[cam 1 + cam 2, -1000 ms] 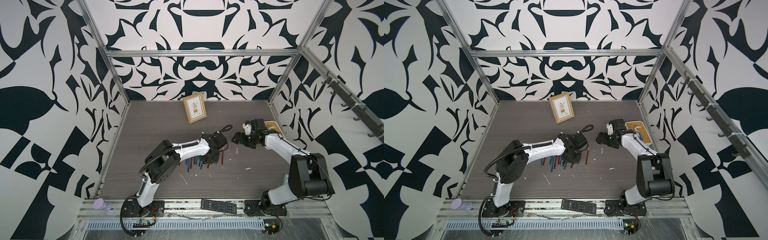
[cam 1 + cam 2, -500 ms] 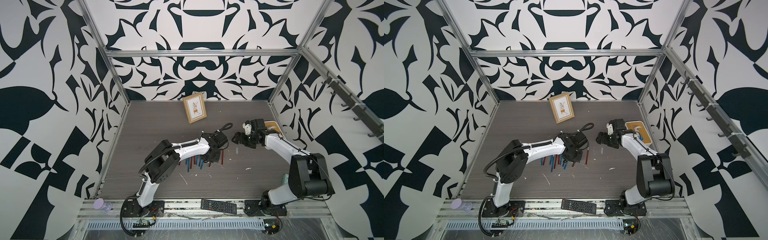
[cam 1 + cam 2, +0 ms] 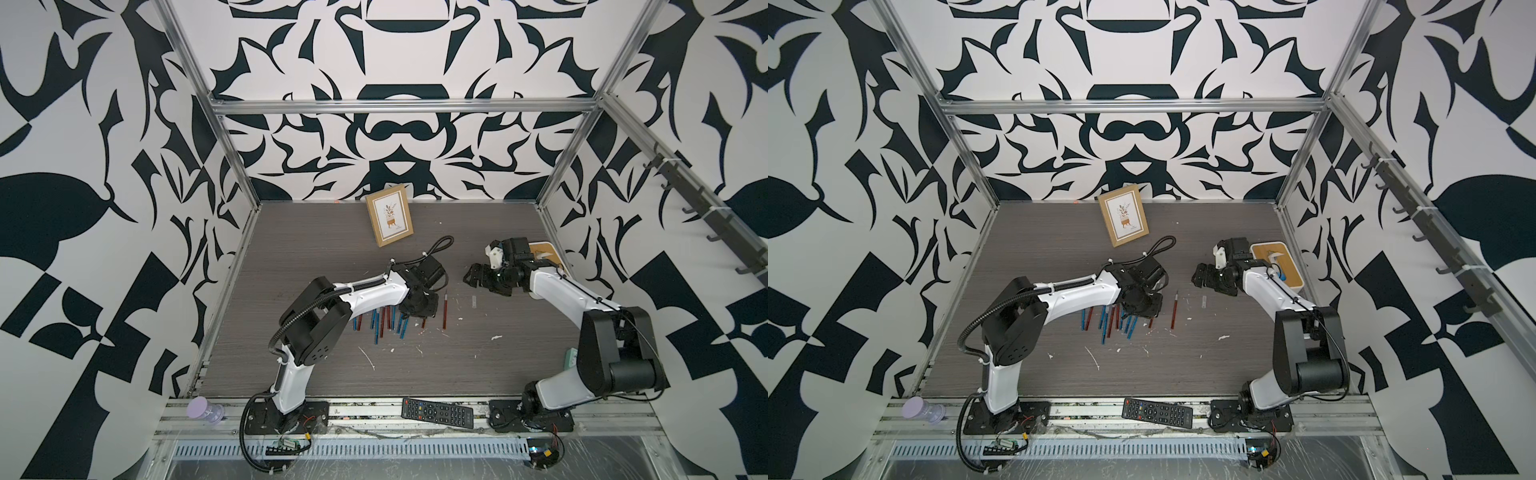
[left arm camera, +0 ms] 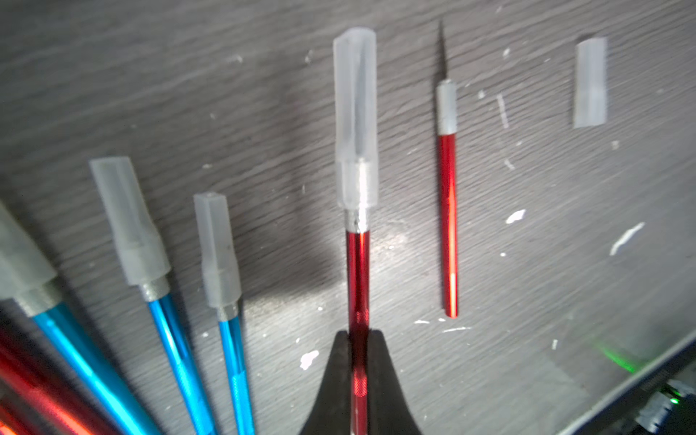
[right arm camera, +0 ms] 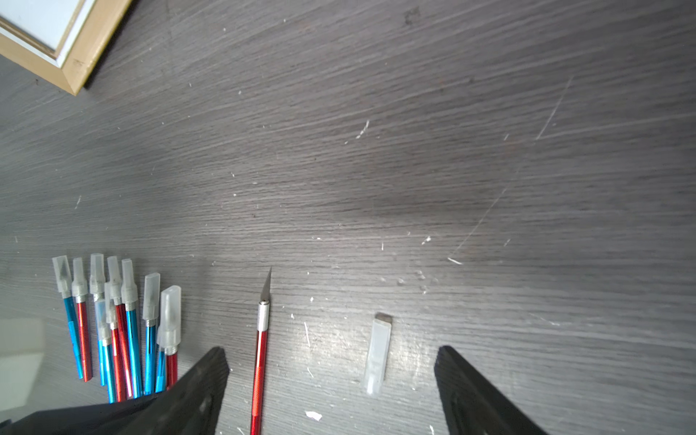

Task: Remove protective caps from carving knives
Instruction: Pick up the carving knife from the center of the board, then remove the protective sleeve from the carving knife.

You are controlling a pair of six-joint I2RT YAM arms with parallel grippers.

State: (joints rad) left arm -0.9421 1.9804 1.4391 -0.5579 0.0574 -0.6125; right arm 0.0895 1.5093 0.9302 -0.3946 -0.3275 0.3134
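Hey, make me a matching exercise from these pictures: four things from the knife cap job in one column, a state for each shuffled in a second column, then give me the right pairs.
Column one
1. left gripper
2. right gripper
3. lone red-handled carving knife
4. loose translucent plastic cap

Column two
A. lying flat, on no knife
B. shut on a capped red-handled knife
C. blade bare
D. open, holding nothing

Pairs: 1-B, 2-D, 3-C, 4-A
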